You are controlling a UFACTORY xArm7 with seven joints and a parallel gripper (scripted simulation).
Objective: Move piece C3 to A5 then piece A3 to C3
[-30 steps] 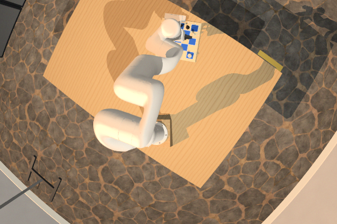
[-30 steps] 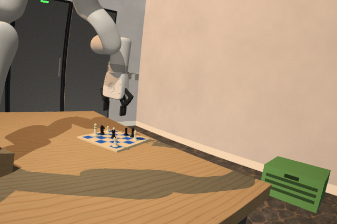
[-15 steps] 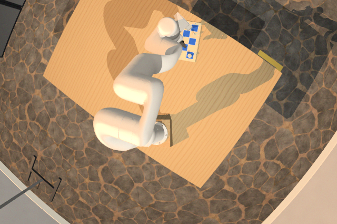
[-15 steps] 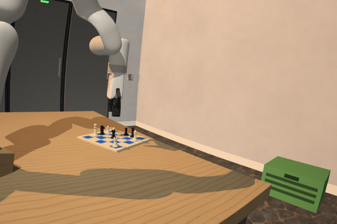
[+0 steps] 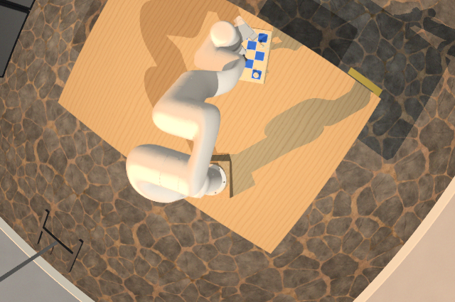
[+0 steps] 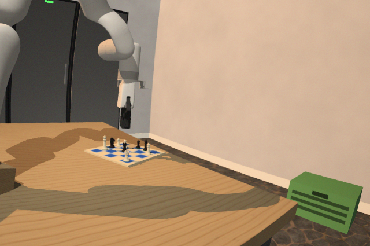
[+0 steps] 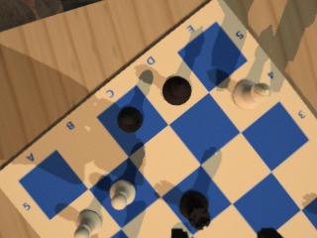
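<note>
The small blue and cream chessboard [image 5: 264,71] [image 6: 95,151] [image 7: 163,159] lies on the wooden table. A black piece [image 7: 194,207] [image 6: 124,146] stands upright on C3, the middle square. The blue square A5 [image 7: 50,184] is empty. A black piece [image 6: 111,142] stands on the board's far left edge, apparently on A3; that square is outside the wrist view. My gripper [image 6: 125,125] [image 7: 225,233] hangs well above the board, over the C3 area. Its fingers are partly apart and hold nothing.
Black pieces stand on C5 [image 7: 130,119] and D5 [image 7: 176,90], white pieces on E4 [image 7: 250,94], B4 [image 7: 121,193] and A4 [image 7: 89,223]. A white pawn [image 6: 126,155] stands near the front corner. A green box [image 6: 324,201] sits on the floor beyond the table.
</note>
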